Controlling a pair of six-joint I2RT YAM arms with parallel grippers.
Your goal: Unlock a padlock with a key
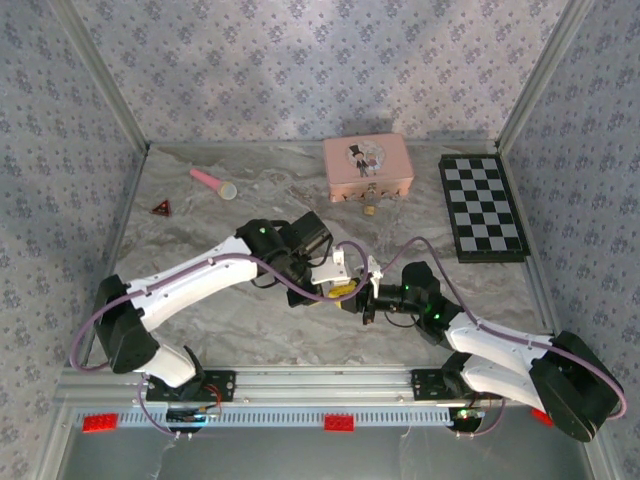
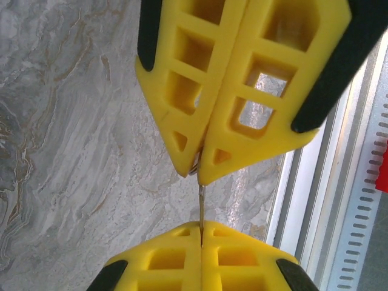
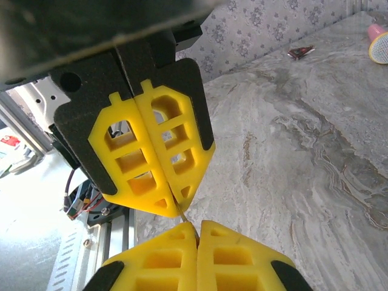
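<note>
Both grippers meet tip to tip above the middle of the table. The key (image 2: 199,197) is a thin grey metal sliver bridging the two pairs of yellow fingers. My left gripper (image 2: 200,227) is shut on its lower end, and the right gripper's fingers (image 2: 233,145) clamp the upper end. In the right wrist view, my right gripper (image 3: 197,229) is shut on the key (image 3: 183,212), with the left gripper's fingers (image 3: 151,163) closed on it from above. From the top I see the left gripper (image 1: 314,292) and right gripper (image 1: 368,297) touching. The small brass padlock (image 1: 370,209) lies in front of the pink tin.
A pink picture tin (image 1: 367,167) stands at the back centre. A checkerboard (image 1: 484,207) lies at the right. A pink cylinder (image 1: 213,181) and a red triangle piece (image 1: 160,208) lie at the back left. The metal rail (image 1: 330,385) runs along the near edge.
</note>
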